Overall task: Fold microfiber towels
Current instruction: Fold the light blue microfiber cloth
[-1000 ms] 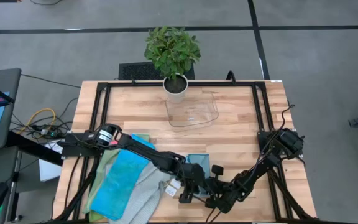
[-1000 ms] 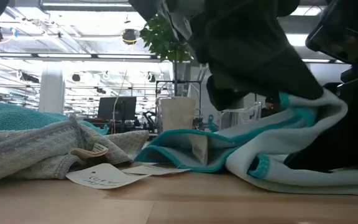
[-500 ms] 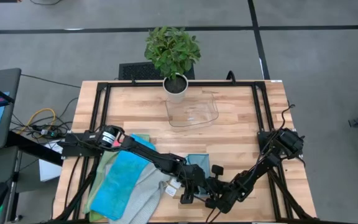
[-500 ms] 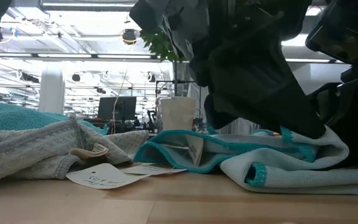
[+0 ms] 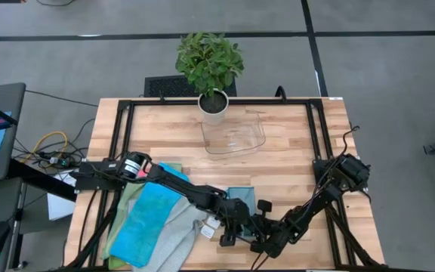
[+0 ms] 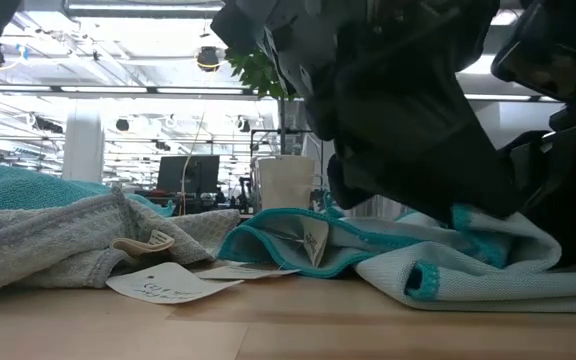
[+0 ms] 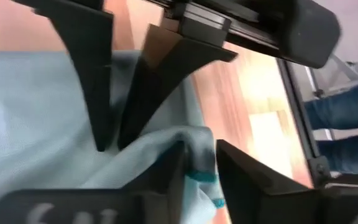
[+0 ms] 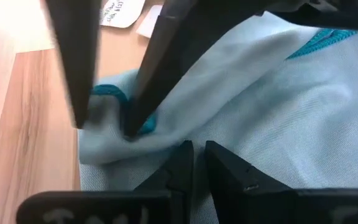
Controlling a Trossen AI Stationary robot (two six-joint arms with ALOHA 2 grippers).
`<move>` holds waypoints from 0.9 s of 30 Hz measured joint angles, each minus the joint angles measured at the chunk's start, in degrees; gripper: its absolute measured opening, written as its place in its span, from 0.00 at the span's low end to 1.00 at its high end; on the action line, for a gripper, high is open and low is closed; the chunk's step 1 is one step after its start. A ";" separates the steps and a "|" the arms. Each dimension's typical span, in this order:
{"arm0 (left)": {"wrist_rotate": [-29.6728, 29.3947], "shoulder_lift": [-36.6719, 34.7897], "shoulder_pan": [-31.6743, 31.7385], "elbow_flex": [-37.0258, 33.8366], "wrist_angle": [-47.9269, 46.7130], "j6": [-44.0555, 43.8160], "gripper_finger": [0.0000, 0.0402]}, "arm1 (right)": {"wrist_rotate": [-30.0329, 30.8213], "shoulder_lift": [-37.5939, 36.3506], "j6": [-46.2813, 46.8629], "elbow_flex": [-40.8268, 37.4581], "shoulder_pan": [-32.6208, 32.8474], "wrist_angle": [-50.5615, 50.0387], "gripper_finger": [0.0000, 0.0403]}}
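Observation:
A light grey towel with teal edging point(image 5: 240, 196) lies crumpled on the wood near the table's front edge point(image 6: 438, 265). Both grippers meet over its near part. My left gripper point(image 7: 201, 165) reaches in from the left; its fingers stand apart on either side of a teal-edged corner point(image 8: 112, 99). My right gripper point(image 8: 196, 158) comes in from the right, slanting down, with its fingers almost together on the cloth. A pile of other towels, with a bright blue one point(image 5: 146, 219) and a grey one point(image 5: 180, 236), lies at the front left. My left gripper has the towel's teal-edged corner fold point(image 7: 199, 149) between its parted fingers; whether the fingers touch the cloth, I cannot tell. My right gripper has its two fingertips slightly apart at the light grey cloth point(image 8: 194, 140), slanting down from the table's right. The towel rests on the table around the fingertips; how many layers, if any, are held, I cannot tell.
A clear plastic tray point(image 5: 236, 136) and a potted plant point(image 5: 211, 68) stand at the far middle. Paper tags point(image 6: 173, 283) lie between the pile and the towel. Black frame rails point(image 5: 127, 128) run along the table's sides.
In the low view the towel's raised part on the right has sunk toward the table and now lies lower and flatter. The dark gripper above it has come down a little with it.

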 joint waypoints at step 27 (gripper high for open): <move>-4.35 -8.25 3.88 15.20 -36.66 10.54 0.40 | -1.63 -12.15 -1.69 0.21 6.43 -2.43 0.30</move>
